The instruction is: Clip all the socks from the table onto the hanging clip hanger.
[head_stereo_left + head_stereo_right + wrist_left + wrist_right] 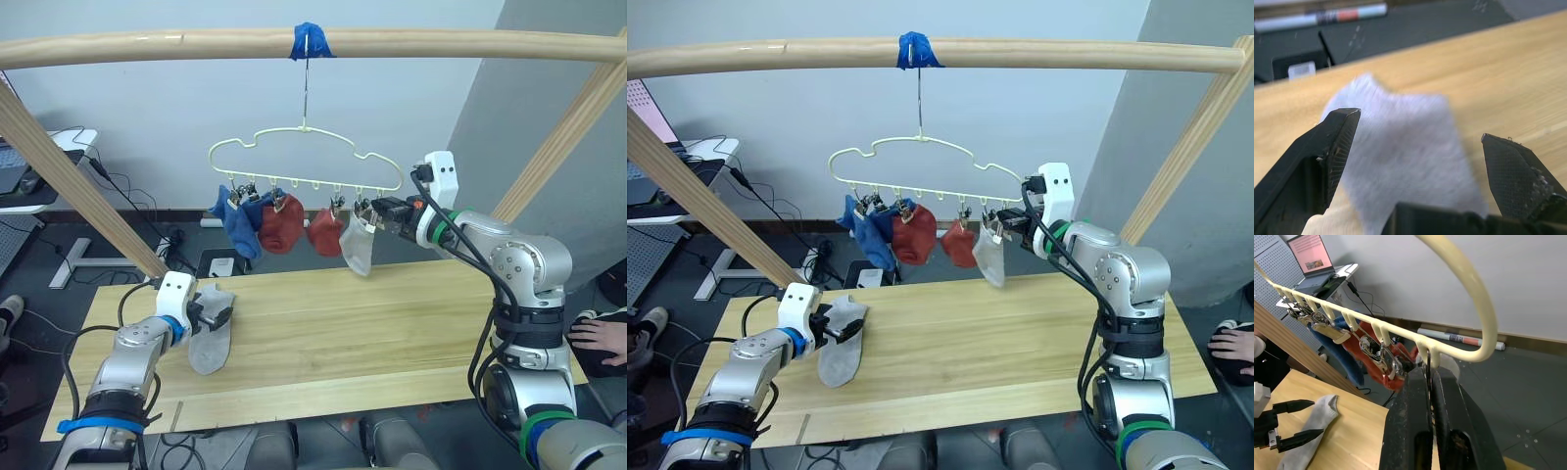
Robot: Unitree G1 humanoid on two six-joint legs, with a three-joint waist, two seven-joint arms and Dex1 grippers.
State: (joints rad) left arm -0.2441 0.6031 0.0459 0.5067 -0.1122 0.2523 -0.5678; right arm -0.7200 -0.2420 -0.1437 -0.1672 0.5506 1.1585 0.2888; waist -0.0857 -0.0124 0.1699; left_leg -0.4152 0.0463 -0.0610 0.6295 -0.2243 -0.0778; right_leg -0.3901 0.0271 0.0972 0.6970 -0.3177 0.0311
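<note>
Left gripper point(1415, 147): jaws spread wide around a grey sock point(211, 338) lying flat on the worktop point(392, 323).
Right gripper point(1427, 382): jaws pinched on a clip of the clip hanger point(304, 157).
Hung socks: two blue, two red, one grey.

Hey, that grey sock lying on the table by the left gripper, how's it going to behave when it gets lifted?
Probably floppy: the grey sock lies flat and creased on the table, and the hung socks droop. Likely light, being thin knit. It may drape over the open left gripper rather than hold its shape.
</note>
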